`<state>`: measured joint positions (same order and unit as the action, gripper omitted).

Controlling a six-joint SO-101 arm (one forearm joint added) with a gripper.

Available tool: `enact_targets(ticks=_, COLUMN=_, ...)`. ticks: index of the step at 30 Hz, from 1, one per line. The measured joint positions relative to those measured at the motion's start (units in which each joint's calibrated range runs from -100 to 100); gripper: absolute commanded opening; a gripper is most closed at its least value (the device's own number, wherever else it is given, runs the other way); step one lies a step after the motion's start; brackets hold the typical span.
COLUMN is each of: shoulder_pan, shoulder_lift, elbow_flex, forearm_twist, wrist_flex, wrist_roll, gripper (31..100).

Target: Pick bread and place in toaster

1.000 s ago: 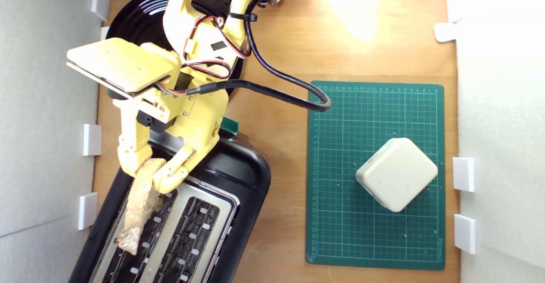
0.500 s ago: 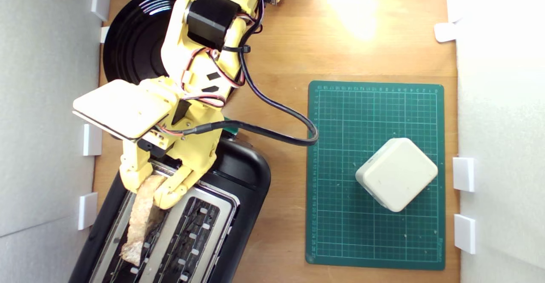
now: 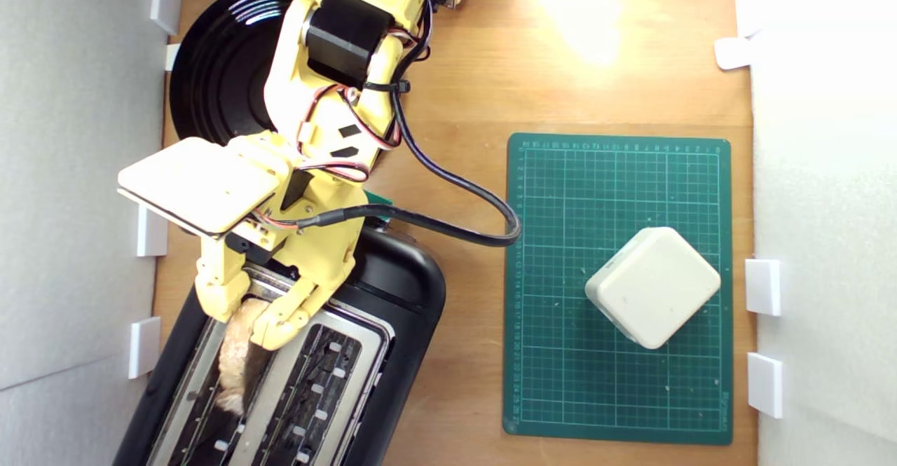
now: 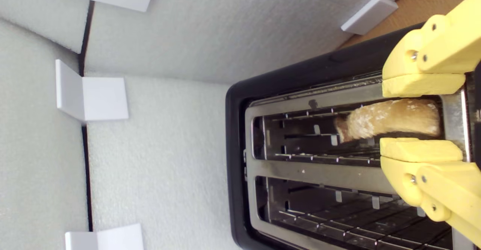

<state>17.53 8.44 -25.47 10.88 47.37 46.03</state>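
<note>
Lower left of the exterior view: the yellow gripper [image 3: 245, 317] — jaws spread, not pinching — straddles the bread [image 4: 387, 122], sunk in 1 toaster [image 3: 392, 291] slot.

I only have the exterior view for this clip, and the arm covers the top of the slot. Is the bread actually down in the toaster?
Observer: Yes. The wrist view shows the bread inside one slot of the toaster, between its wire guides.
Operator: Is the gripper clamping it?
Observer: The gripper straddles the slice, one of the pads on each side. Only thin dark lines separate pads and crust, so I cannot tell whether they touch.
Operator: Anything in the other slot?
Observer: No, the wrist view shows only bare wire guides there.
</note>
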Motion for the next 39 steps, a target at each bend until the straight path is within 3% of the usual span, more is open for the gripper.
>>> enact_targets(ticks=4, shoulder_pan=0.0, shoulder_lift=0.0, elbow_flex=0.0, forearm_twist=-0.36, wrist_flex=0.0, wrist_roll=0.0, gripper=81.0)
enact_targets(ticks=17, shoulder_pan=-0.09, shoulder_lift=-8.99, elbow_flex=0.0, forearm_twist=-0.98, wrist_flex=0.08, wrist_roll=0.0, gripper=80.7)
enact_targets(ticks=22, shoulder_pan=0.0, shoulder_lift=-16.97, elbow_flex=0.09, forearm_twist=-4.44, wrist_flex=0.08, wrist_roll=-0.67, gripper=80.7)
enact_targets(ticks=28, shoulder_pan=-1.01, shoulder_lift=-26.71, elbow_flex=0.46, forearm_twist=-5.24, wrist_flex=0.08, wrist_roll=-6.31, gripper=80.7)
enact_targets(ticks=33, shoulder_pan=-6.68, shoulder_lift=-32.76, elbow_flex=1.02, forearm_twist=-5.86, wrist_flex=0.08, wrist_roll=-14.02, gripper=80.6)
enact_targets(ticks=37, shoulder_pan=-9.24, shoulder_lift=-37.3, elbow_flex=2.77, forearm_twist=-2.67, wrist_flex=0.08, wrist_roll=-21.53, gripper=80.6)
enact_targets(ticks=39, shoulder_pan=-11.26, shoulder_lift=-40.15, elbow_flex=6.2, forearm_twist=-2.93, wrist_flex=0.08, wrist_roll=-24.48, gripper=80.6)
